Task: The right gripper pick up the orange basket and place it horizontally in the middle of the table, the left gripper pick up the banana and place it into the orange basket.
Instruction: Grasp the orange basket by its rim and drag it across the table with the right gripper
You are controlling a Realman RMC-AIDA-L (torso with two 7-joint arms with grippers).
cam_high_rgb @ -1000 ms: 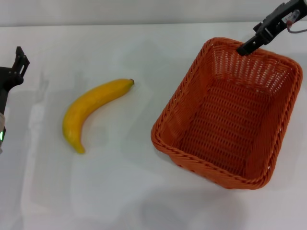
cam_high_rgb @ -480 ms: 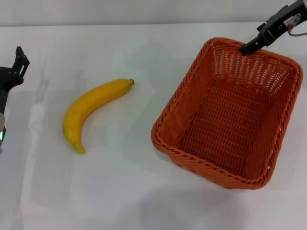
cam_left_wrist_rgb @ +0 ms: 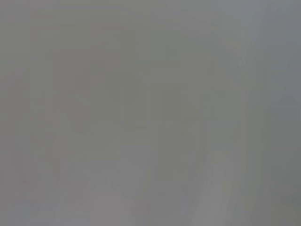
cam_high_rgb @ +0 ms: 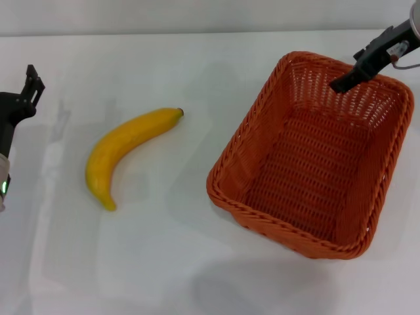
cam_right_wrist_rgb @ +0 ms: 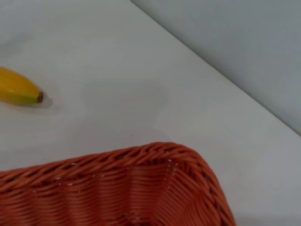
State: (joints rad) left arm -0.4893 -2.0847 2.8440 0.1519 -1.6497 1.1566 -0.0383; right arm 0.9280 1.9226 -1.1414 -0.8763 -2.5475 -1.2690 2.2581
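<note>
The orange basket (cam_high_rgb: 315, 157) rests on the white table (cam_high_rgb: 197, 262) at the right, open side up and turned at an angle. Its far corner rim (cam_right_wrist_rgb: 141, 157) fills the near part of the right wrist view. My right gripper (cam_high_rgb: 342, 83) hangs over the basket's far wall, at the top right of the head view. The yellow banana (cam_high_rgb: 125, 147) lies flat at the left of centre, and its dark stem tip (cam_right_wrist_rgb: 40, 97) shows in the right wrist view. My left gripper (cam_high_rgb: 29, 84) sits at the far left edge, apart from the banana. The left wrist view is plain grey.
The table's far edge (cam_right_wrist_rgb: 225, 77) runs just behind the basket, with a grey wall beyond. Bare tabletop lies between the banana and the basket and along the front.
My right gripper has drifted to the right, and its tip now shows inside the basket's far rim. The left gripper has shifted slightly. Basket and banana have not moved.
</note>
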